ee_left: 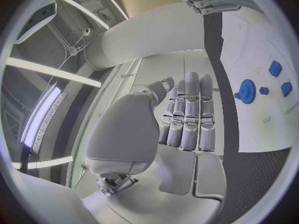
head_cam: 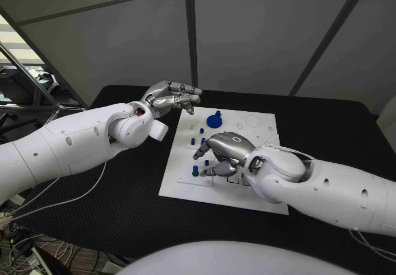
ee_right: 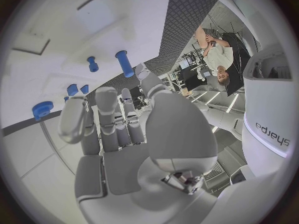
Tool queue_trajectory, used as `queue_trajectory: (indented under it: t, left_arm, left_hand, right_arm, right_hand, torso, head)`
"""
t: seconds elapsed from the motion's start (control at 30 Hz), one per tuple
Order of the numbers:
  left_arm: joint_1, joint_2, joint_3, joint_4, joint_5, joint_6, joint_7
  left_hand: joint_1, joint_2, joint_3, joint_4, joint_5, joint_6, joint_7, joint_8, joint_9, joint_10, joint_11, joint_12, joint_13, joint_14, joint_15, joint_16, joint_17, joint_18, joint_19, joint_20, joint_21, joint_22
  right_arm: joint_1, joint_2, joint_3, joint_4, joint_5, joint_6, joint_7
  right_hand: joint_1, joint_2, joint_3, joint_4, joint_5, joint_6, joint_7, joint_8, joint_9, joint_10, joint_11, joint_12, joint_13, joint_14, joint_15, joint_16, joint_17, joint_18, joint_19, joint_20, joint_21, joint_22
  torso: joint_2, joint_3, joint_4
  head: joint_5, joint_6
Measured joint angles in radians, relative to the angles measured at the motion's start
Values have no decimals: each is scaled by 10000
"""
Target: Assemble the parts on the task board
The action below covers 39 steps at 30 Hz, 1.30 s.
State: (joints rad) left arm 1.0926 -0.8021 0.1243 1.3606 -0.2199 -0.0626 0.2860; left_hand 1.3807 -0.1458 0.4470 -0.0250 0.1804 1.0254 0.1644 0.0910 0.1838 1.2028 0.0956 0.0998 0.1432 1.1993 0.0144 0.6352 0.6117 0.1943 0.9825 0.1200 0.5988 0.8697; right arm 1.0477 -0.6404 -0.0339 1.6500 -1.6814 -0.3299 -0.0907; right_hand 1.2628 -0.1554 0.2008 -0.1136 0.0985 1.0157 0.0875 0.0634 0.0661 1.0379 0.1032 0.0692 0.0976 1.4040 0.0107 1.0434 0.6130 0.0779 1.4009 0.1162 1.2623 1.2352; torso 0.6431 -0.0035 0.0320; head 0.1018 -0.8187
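Right silver hand (head_cam: 224,150) hovers mid-frame over the white task board (head_cam: 256,197), fingers loosely spread and empty beside small blue pegs (head_cam: 195,169), while the left hand (head_cam: 171,95), fingers apart, hangs upper left, near a blue gear (head_cam: 214,121).

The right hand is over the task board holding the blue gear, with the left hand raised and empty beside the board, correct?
Not quite. The head view shows the blue gear lying free on the task board, apart from the right hand, which holds nothing visible. The left hand is raised and empty.
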Motion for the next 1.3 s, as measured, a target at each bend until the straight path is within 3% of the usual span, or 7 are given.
queue_trajectory:
  t: [0.13, 0.23, 0.3, 0.5, 0.67, 0.93, 1.3]
  left_arm:
    - [0, -36, -3, 1, 0, 10, -5]
    - [0, -62, -10, 10, 1, 13, -8]
    - [0, -88, -14, 21, 1, 14, -9]
    - [-2, -184, -35, 113, 1, 13, -11]
    - [-5, -220, -48, 188, 1, 12, -11]
    - [-26, -252, -65, 210, 1, 12, -11]
    - [-51, -285, -69, 245, 1, 14, -10]
  left_hand:
    - [0, 0, 0, 0, 0, 0, 0, -7, 0, 0, -1, 0, 0, 0, 0, 0, -8, 0, 0, 0, 0, 0]
    - [0, 0, 0, 0, 0, 0, 0, -7, -1, 0, 0, 0, -1, 0, 0, 0, -8, 0, 0, 0, 0, 0]
    - [0, 0, 0, 0, 0, 0, 0, -7, -1, 0, 0, 0, -1, 0, 0, 0, -8, 0, 0, 0, 0, 0]
    - [0, 0, 0, 0, 0, 0, 0, -7, 10, 0, 0, 0, -1, 0, 0, 0, -8, -1, 36, 36, 0, 1]
    - [0, 0, 0, 0, 0, 0, -1, -6, 9, 0, 0, 0, -2, 0, 0, 0, -7, 0, 36, 36, 0, 2]
    - [0, 0, 0, 1, 0, 0, -1, -6, 8, 0, -1, 0, -2, 0, 0, 0, -7, 0, 36, 36, 0, 0]
    - [0, 0, -30, 30, 0, 0, -1, -6, 7, 1, 0, 0, 8, 0, 0, 0, -6, -1, 36, 36, 0, -10]
  right_arm:
    - [-2, -1075, 165, 658, 395, -84, -51]
    - [31, -1801, 348, 1010, 939, -140, -209]
    - [49, -2276, 406, 1160, 1418, -191, -396]
    - [39, -3599, 474, 1661, 2883, -310, -1379]
    - [-3, -4213, 486, 1981, 3403, -374, -2361]
    - [-365, -4584, 485, 2391, 3168, -351, -3813]
    - [-876, -4218, 484, 2346, 2385, -286, -4905]
  right_hand:
    - [116, 235, -27, 128, 42, 422, 464, 156, 76, 952, -233, 429, 239, 191, -183, 378, 617, 0, 251, -130, 454, 487]
    - [-83, 435, 68, 302, 98, 769, 267, 242, 139, 2199, -539, 916, 496, 511, -435, 1086, 1691, -22, 600, -308, 1171, 712]
    - [-173, 516, 66, 416, 98, 1112, 92, 382, 233, 2963, -768, 1225, 706, 621, -571, 1714, 2690, -323, 649, -476, 1673, 730]
    - [-1044, 155, -438, 1029, 97, 1712, -357, 638, 746, 4268, -1260, 4616, 3814, 613, -1002, 2728, 4273, -479, 662, -916, 2481, 730]
    - [-1403, -112, -846, 2211, 187, 1543, -485, 695, 1684, 4269, -1303, 9912, 9202, 613, -1043, 3621, 5796, -635, 658, -1066, 2861, 729]
    - [-1205, -344, -1819, 3727, 204, 1312, -437, 756, 2942, 4210, -1321, 11265, 10872, 612, -1042, 3857, 6361, -633, 658, -1065, 3014, 728]
    - [-1169, -379, -2098, 4065, 204, 1246, -433, 787, 3347, 4178, -1354, 11313, 11030, 611, -1040, 3907, 6448, -632, 659, -1064, 3014, 727]
  torso:
    - [-9, -5, -9]
    - [-14, -11, -29]
    - [-25, -16, -56]
    - [-67, -38, -153]
    - [-85, -45, -225]
    - [-114, -46, -313]
    - [-120, -52, -318]
  head:
    - [-176, 66]
    - [-355, 129]
    - [-506, 186]
    - [-952, 284]
    - [-1276, 322]
    - [-1488, 276]
    - [-1489, 226]
